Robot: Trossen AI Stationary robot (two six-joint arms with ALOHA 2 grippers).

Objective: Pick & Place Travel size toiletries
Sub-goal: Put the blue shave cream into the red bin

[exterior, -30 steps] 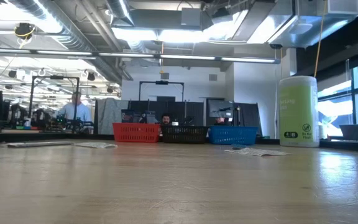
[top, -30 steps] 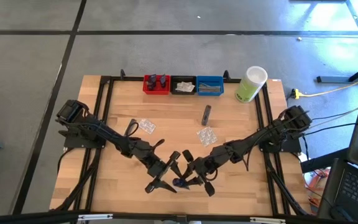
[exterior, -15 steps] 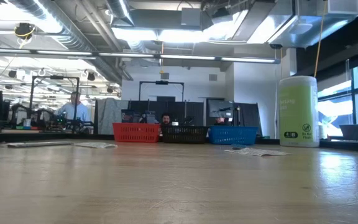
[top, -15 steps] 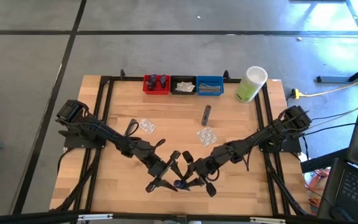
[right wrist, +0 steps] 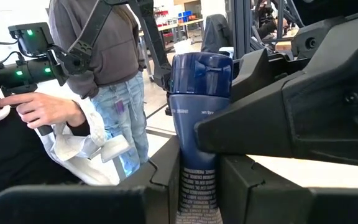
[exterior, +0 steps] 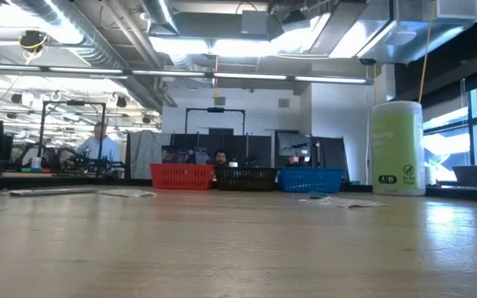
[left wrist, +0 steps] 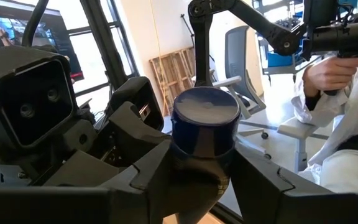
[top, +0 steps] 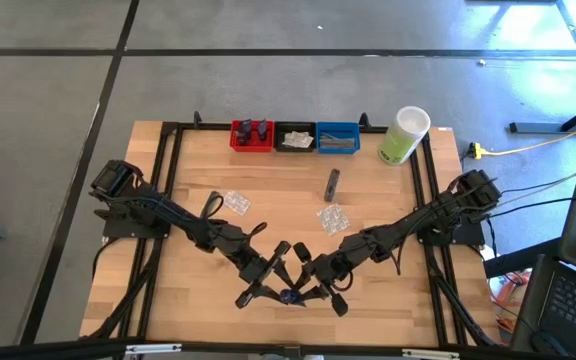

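Both hands meet over the near middle of the bench [top: 198,190], and one dark navy mini tube [top: 288,296] stands between them; the right hand [top: 316,292] holds it, its fingers [right wrist: 160,180] pressed on the tube's lower body in the right wrist view, with the cap end standing clear beyond them; the left hand [top: 265,291] faces it from the other side, its fingers [left wrist: 135,180] set either side of the cap end and partly apart; whether they already touch the tube I cannot tell.

The relation that matters is this: the tube's long axis stands upright across the line between the two hands, cap up, so each hand has its own stretch of the tube and neither blocks the other; I judge this a handover, right to left, with the left hand needing only to shut across the tube's short width before the right lets go.

The rest of the toiletries lie farther back on the bench: two clear crinkly packets [top: 333,216] and a grey sachet [top: 332,183]; the red bin [top: 252,135], black bin [top: 295,137] and blue bin [top: 338,137] stand in a row at the far edge; the red one lies towards the left arm's side, which fits passing the tube that way.
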